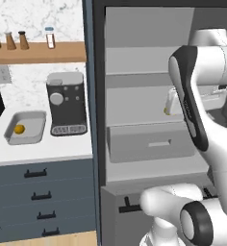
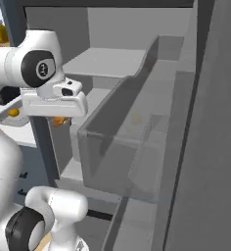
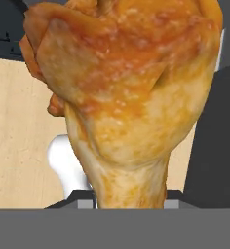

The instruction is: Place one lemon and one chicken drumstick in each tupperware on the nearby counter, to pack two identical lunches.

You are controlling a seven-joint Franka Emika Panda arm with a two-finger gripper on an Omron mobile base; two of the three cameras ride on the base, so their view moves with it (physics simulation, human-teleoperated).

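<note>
fingers (image 3: 129, 202) gripping chicken drumstick (image 3: 126, 97), above floor

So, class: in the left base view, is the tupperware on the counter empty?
No: the tupperware on the counter already holds a lemon.

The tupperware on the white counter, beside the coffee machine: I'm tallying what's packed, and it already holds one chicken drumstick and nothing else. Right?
Not quite. In the left base view the tupperware on the counter beside the coffee machine holds one lemon, not a drumstick. The chicken drumstick is in the claw, as the hand view shows.
</note>
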